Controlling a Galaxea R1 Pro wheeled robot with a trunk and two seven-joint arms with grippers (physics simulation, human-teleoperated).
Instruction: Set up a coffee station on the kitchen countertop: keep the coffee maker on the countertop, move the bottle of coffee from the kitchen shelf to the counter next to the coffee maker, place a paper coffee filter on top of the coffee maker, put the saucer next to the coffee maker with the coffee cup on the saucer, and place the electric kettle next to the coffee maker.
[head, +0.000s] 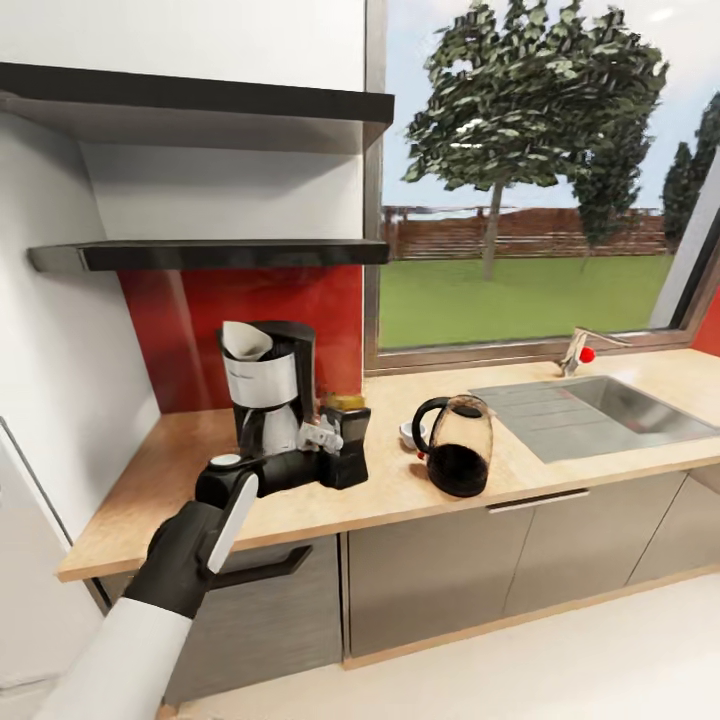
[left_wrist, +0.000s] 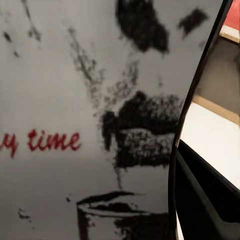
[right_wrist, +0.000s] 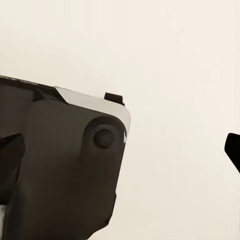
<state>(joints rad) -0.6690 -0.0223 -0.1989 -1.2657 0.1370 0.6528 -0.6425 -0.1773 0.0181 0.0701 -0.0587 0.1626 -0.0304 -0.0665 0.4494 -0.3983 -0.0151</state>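
Coffee bottle (left_wrist: 90, 125) label reads "time" in red script.

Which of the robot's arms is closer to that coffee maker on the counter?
The left. Its gripper is beside the coffee maker, closed on the coffee bottle. The right arm is somewhere off to the side, facing a plain pale surface.
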